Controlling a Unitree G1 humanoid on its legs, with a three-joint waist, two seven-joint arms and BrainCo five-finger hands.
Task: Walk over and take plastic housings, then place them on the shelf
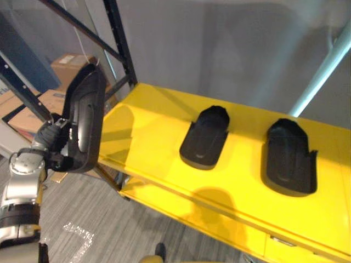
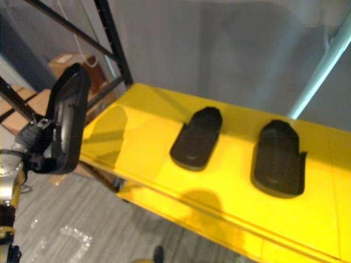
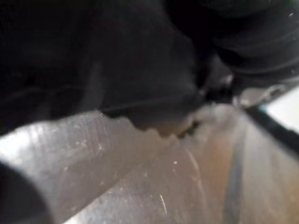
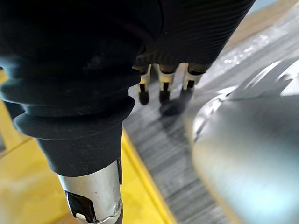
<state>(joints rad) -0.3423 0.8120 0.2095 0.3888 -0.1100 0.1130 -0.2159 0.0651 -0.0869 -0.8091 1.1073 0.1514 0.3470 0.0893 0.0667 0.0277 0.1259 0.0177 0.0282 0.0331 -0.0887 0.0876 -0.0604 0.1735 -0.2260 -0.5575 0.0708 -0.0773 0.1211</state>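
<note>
A grey wall [image 1: 219, 44] stands behind a wide yellow shelf [image 1: 153, 126], which is set in a black rack [image 1: 122, 44] above a grey striped floor [image 1: 82, 219]. A pale pole [image 1: 323, 71] leans up past the shelf's right end. To the left, behind the rack's struts, brown cardboard boxes [image 1: 66, 66] are stacked; what is in them cannot be told.

The shelf carries two black plastic housings lying flat and well apart. The middle housing [image 1: 205, 137] is near the shelf's centre and the far housing [image 1: 289, 159] is towards the right end. The shelf's left part is bare.

A third housing [image 1: 88, 118] is off the shelf, standing nearly upright in the air just beside its left edge. The left hand [image 1: 52, 143] grips it at its lower end, with fingers wrapped round the rim.

From the left wrist, that same housing is a dark mass [image 3: 117, 60] pressed close against the camera, and the fingers themselves cannot be made out there.

The right wrist view brings in the right hand [image 4: 164, 79]. It hangs over the floor next to a yellow edge, its fingers [image 4: 144, 91] loose and pointing down, holding nothing.
</note>
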